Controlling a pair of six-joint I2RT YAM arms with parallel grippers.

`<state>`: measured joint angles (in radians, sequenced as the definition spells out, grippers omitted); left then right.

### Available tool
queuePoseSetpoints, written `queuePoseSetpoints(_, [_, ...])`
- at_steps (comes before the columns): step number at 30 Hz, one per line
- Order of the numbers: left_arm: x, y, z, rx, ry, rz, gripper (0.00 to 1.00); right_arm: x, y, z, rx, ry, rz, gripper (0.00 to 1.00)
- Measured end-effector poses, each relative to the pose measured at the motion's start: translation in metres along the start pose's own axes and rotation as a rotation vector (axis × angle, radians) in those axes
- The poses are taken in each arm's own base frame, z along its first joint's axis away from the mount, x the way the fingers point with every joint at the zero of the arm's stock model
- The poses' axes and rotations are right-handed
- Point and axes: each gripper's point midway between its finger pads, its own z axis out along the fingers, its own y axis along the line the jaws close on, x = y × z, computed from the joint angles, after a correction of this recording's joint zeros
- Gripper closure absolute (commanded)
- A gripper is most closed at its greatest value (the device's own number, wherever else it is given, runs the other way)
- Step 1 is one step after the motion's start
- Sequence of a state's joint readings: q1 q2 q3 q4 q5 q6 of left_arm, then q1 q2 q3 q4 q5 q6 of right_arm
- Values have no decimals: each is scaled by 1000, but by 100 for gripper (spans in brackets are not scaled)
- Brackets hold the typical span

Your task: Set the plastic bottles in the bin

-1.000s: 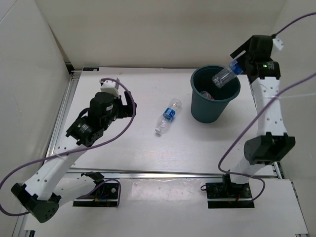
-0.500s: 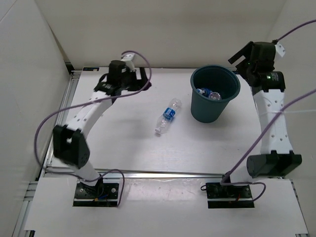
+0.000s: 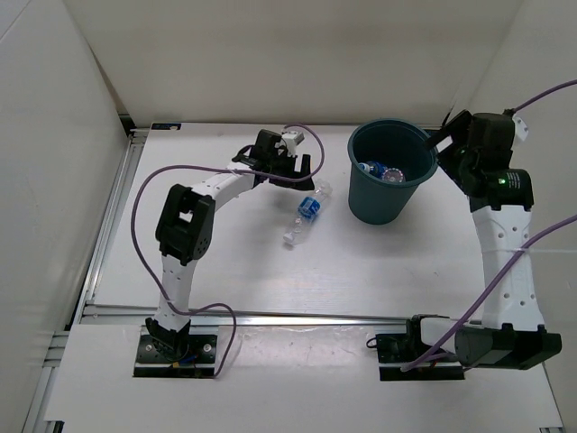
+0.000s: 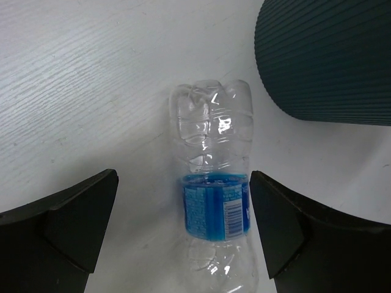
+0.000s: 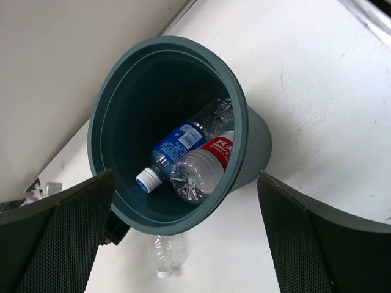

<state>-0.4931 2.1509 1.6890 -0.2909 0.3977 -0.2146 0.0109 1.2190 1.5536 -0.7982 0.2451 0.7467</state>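
Note:
One clear plastic bottle (image 3: 306, 212) with a blue label lies on the white table, left of the dark teal bin (image 3: 424, 176). In the left wrist view this bottle (image 4: 215, 183) lies between the fingers of my open left gripper (image 4: 183, 235), its base pointing away towards the bin (image 4: 330, 61). My left gripper (image 3: 293, 171) hovers above the bottle. Inside the bin (image 5: 241, 107) lie a blue-labelled bottle (image 5: 177, 146) with a white cap and a red-labelled bottle (image 5: 201, 168). My right gripper (image 3: 448, 149) hangs open and empty beside the bin's right rim.
White walls close in the table at the back and on both sides. A metal rail (image 3: 270, 316) runs along the near edge. Purple cables (image 3: 144, 194) loop from both arms. The right wrist view shows the table bottle (image 5: 166, 253) past the bin's rim.
The right gripper has opened and dropped its bottle into the bin, then drawn back towards the near edge. The left arm has swung from the near left across to the bottle on the table.

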Motion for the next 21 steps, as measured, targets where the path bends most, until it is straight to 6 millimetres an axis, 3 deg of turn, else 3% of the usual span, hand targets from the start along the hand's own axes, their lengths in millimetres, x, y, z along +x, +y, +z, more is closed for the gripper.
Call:
queuePoseSetpoints(5, [13, 0, 14, 12, 34, -9, 0, -11, -2, -18, -14, -56, -26, 0])
queuePoseSetpoints(12, [38, -27, 31, 75, 96, -1, 2, -6, -16, -20, 23, -61, -49, 0])
queuePoseSetpoints(16, [56, -42, 41, 112, 141, -6, 27, 2, -26, -15, 55, -45, -59, 0])
queuePoseSetpoints(17, [63, -45, 41, 123, 160, -7, 40, 3, -28, -15, 61, -44, -60, 0])
queuePoseSetpoints(21, [76, -49, 35, 149, 193, -10, 57, 7, -36, -17, 82, -46, -58, 0])
